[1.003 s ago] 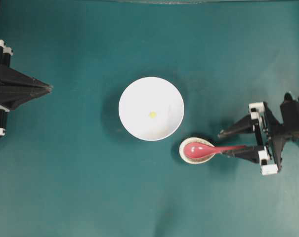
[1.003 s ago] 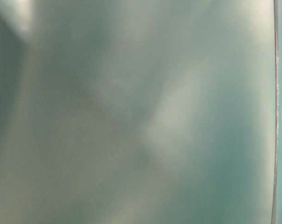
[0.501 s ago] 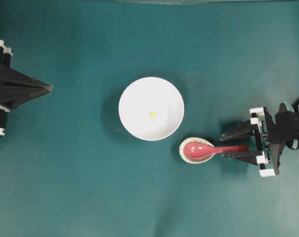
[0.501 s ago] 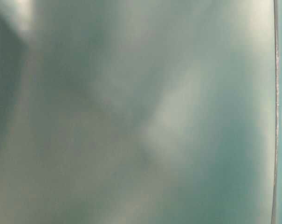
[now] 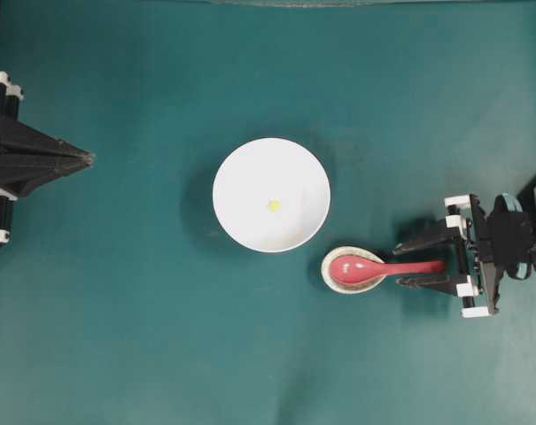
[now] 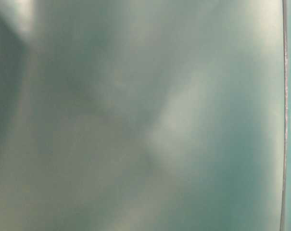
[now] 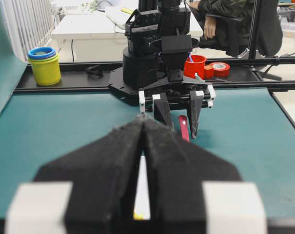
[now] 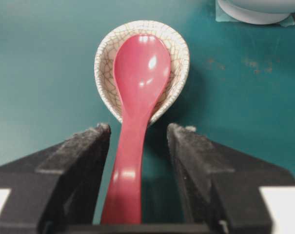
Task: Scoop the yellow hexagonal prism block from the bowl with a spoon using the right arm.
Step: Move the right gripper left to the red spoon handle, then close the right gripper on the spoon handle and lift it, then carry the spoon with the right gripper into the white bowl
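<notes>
The right end effector [image 5: 399,262] stands wide open, its fingers either side of the pink-red spoon [image 5: 367,268] handle without gripping it (scoop resting in a crackled beige dish [image 8: 179,66]). The yellow hexagonal prism block [image 5: 273,205] lies inside the white bowl [image 5: 241,168] on the green table [image 5: 143,336]; the left end effector [image 5: 83,159], pressed closed and empty, sits well apart.

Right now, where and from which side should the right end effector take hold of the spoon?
By its straight handle, coming from the handle's free end. The spoon has its scoop resting in the crackled dish, while the handle sticks out clear of the rim. The open right end effector already straddles it, one finger on each side, probably well placed to close.
</notes>
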Controlling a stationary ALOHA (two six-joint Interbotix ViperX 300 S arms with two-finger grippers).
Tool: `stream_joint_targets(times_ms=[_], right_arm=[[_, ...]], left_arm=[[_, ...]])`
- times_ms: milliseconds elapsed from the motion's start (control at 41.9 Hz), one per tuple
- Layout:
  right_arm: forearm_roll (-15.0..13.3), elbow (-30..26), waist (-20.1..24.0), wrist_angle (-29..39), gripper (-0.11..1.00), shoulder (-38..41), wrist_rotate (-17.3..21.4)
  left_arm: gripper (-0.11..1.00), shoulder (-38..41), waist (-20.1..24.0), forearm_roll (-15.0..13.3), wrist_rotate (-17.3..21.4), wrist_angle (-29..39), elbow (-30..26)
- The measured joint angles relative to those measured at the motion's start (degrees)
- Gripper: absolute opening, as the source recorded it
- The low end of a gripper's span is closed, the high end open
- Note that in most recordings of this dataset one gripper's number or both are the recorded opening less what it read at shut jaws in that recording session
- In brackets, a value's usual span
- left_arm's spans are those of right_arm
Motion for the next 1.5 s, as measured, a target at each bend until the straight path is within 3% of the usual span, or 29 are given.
stream_joint_targets(times_ms=[406, 645, 979, 1289, 1504], right_arm=[[0.09, -0.44, 0.0, 0.97, 0.5, 0.09, -0.18], [1.14, -0.7, 0.09, 1.05, 0.24, 0.09, -0.26], [1.58, -0.88, -0.18, 2.2, 0.24, -4.75, -0.09], [1.67, -1.93, -5.01, 16.52, 0.24, -18.19, -1.58], [1.67, -5.27, -10.55, 30.94, 0.24, -27.77, -5.89]], left_arm=[[0.0, 0.0, 0.09, 0.0, -0.09, 0.0, 0.0], [0.0, 0.0, 0.0, 0.0, -0.09, 0.0, 0.0], [0.0, 0.09, 0.0, 0.0, -0.09, 0.62, 0.0], [0.0, 0.09, 0.0, 0.09, -0.09, 0.62, 0.0], [0.0, -0.18, 0.0, 0.09, -0.09, 0.53, 0.0]])
